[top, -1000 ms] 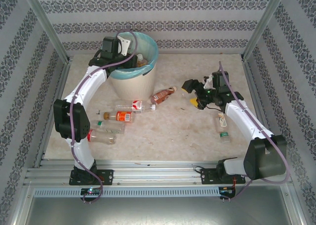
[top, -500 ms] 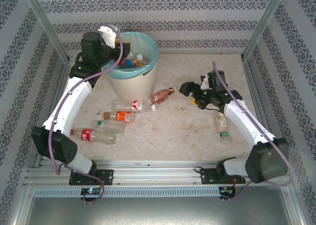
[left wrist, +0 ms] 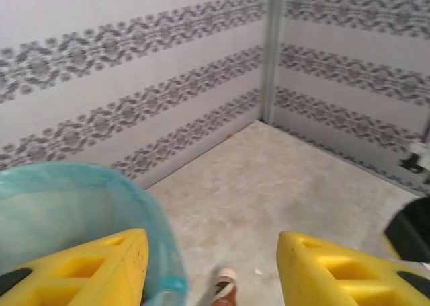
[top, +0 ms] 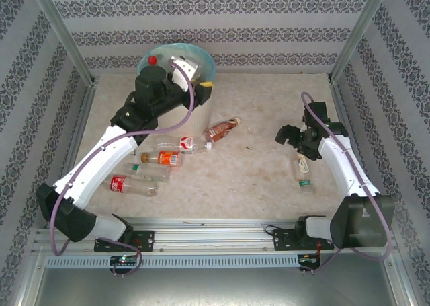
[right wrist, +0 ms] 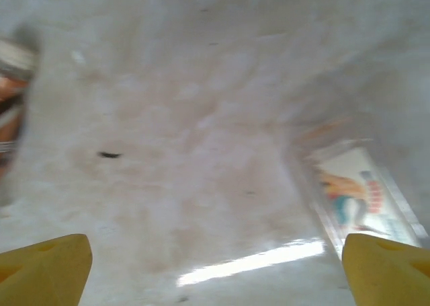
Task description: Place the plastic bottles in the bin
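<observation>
The bin [top: 205, 58], its blue-green liner folded over the rim, stands at the far left of the desk [top: 255, 185], within reach of both arms. A red cap [top: 152, 60] shows inside it. The left arm [top: 101, 158] stretches from the near left corner across the bin's mouth. The left fingers [left wrist: 336, 269] hang roughly half open at the bin's right edge with nothing between them, a pose that reads as a drop point rather than a grasp.

The right arm [top: 342, 165] bends in from the near right. The right fingers [right wrist: 47, 262] are spread wide and empty above bare desk, probably to line up a pickup. A green-capped bottle [top: 302, 173] lies close by on their near side, its label at the right of the wrist view.

Five more plastic bottles [top: 164, 159] lie on their sides, which suits a grasp from above. A brown bottle [top: 222, 129] rests just right of the bin, and four others sit in a loose cluster nearer than the bin, partly beneath the left arm. With six left on the desk, the job looks only partly done.
</observation>
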